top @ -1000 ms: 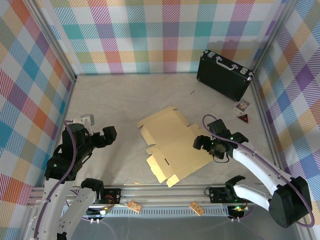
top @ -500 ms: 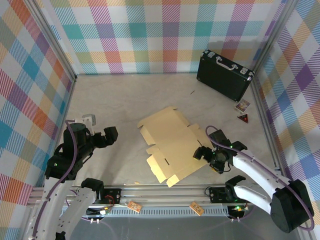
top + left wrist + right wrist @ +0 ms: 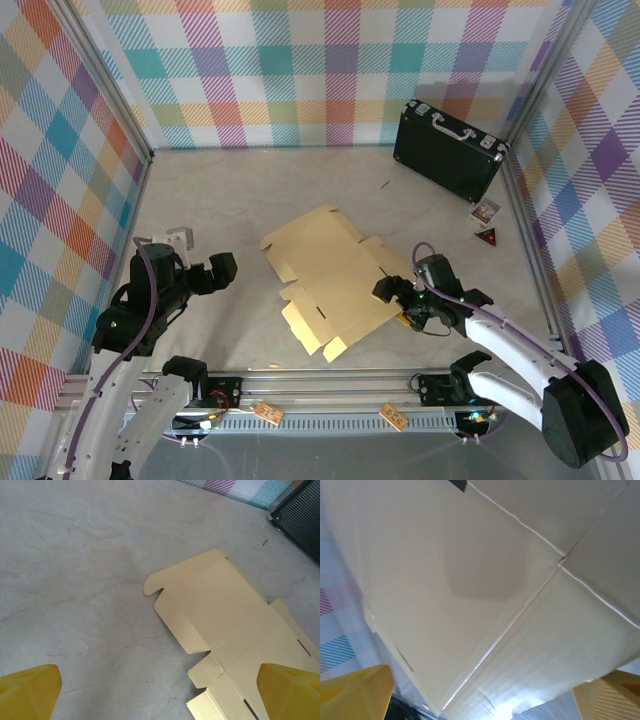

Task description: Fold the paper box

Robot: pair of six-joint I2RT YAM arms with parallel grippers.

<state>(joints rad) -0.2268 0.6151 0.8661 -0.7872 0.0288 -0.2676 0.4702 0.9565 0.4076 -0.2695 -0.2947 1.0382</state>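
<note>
The paper box [image 3: 325, 270] lies unfolded and tan side up in the middle of the table, flaps spread out. My right gripper [image 3: 392, 293] is at its right edge, low on the table. In the right wrist view the box's creased panel [image 3: 470, 580] sits close in front of the camera. The yellow fingertips [image 3: 355, 692] of my right gripper [image 3: 482, 695] stand wide apart, open on either side of the panel's edge. My left gripper [image 3: 222, 268] hangs open to the left of the box, apart from it. In the left wrist view the box [image 3: 235, 615] lies ahead of my left gripper [image 3: 160, 692], with bare table in between.
A black briefcase [image 3: 447, 150] stands at the back right corner, and its corner shows in the left wrist view [image 3: 300, 525]. Small cards [image 3: 485, 211] and a red triangle [image 3: 487, 236] lie by the right wall. Plaid walls enclose the table. A metal rail [image 3: 320, 385] runs along the near edge.
The right gripper dipped toward the near edge, then moved left against the box's right edge. The box has slid left and slightly away. The left arm has barely moved.
</note>
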